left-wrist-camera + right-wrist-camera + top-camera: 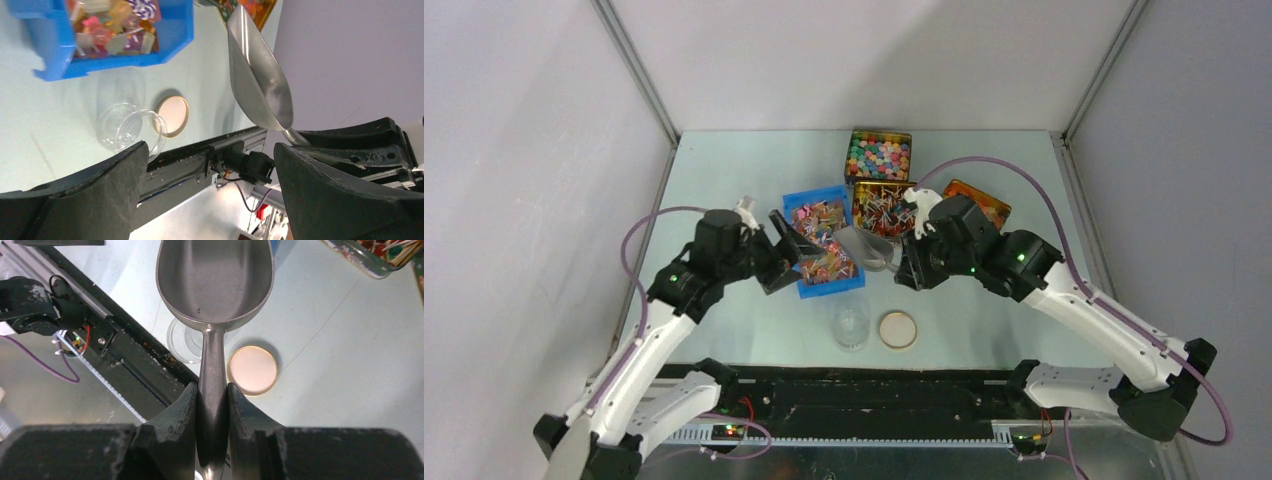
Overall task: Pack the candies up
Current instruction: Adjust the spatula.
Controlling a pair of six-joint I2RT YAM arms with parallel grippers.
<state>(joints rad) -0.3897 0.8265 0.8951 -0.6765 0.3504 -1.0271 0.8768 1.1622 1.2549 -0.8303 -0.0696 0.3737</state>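
Scoop [215,280]: bare metal, bowl empty, raised above the bench [724,180] between the blue bin and the middle tin
Jar [851,325]: clear, upright, mouth open, near the front edge
Lid [898,329]: round, pale face with a tan rim, lying flat just right of the jar, not touching it
Blue bin [800,203]: open plastic tray, set askew behind the jar
Far tin [851,150]: square, at the back, full of round pastel balls [879,158]
Middle tin [884,184]: directly in front of the far tin
Orange tin [964,186]: right of the middle tin, glossy jelly pieces [990,208] inside, partly hidden
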